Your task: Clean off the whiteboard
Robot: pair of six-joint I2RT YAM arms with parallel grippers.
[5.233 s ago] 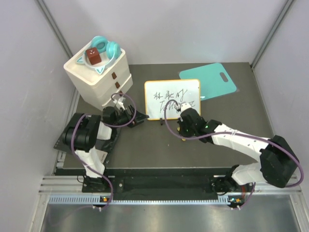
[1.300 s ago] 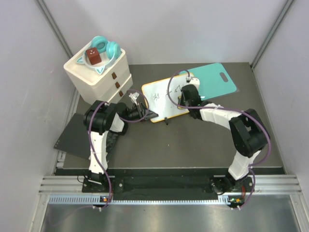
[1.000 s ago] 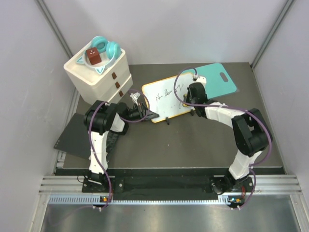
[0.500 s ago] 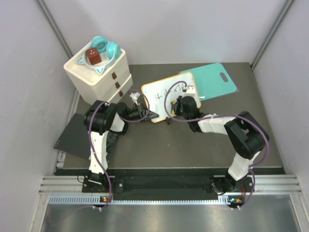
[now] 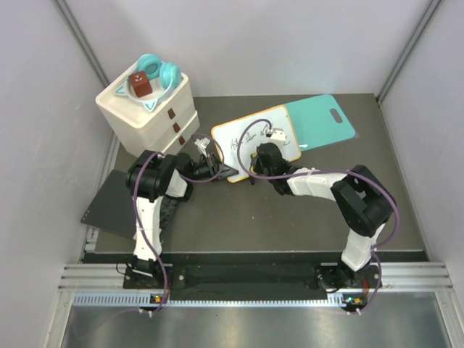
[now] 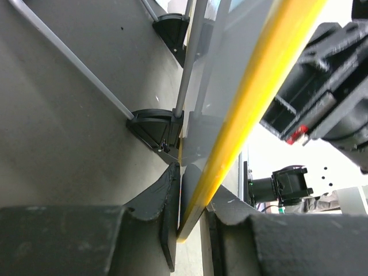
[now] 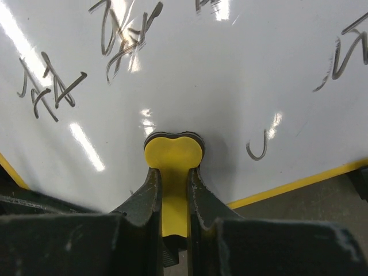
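The whiteboard with its yellow frame lies tilted at mid-table, black handwriting still on it. My left gripper is shut on the board's near-left frame edge; in the left wrist view the yellow frame runs between the jaws of that gripper, next to a black foot. My right gripper is shut on a yellow eraser, whose dark pad is pressed on the white surface near the board's lower edge. The right gripper hides the eraser in the top view.
A teal cutting board lies behind the whiteboard's right end, partly under it. A white drawer unit with teal headphones and a brown block stands at the back left. A black mat lies at the left edge.
My right gripper has swept the eraser from the board's lower right to its lower middle. Less writing is left than several seconds ago. The left gripper keeps its hold.
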